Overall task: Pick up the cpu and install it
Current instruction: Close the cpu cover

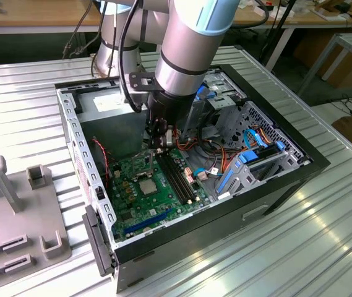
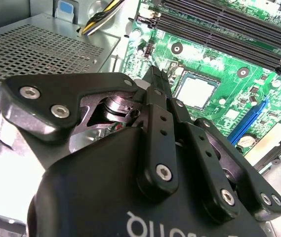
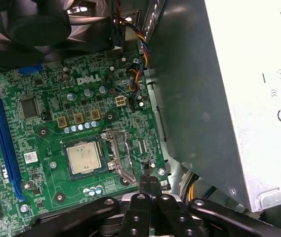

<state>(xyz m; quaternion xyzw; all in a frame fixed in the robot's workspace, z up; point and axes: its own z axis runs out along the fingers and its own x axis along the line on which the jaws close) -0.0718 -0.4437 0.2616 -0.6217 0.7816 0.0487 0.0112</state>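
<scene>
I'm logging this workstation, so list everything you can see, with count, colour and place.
flat square silver-grey cpu: one, sitting in the socket on the board.
green motherboard: one, on the case floor.
open black computer case: one, on the ribbed metal table.
grey metal power supply box: one, beside the board.
blue expansion slot: one, on the board.
black memory slots: a row, beside the socket.
grey plastic fixture: one, exterior view's left.
gripper: one, black fingers closed together, just beside the socket.

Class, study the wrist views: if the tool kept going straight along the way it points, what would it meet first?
Probably the green board beside the socket frame, just off the seated cpu; the tool points down there, though depth is unclear.
</scene>
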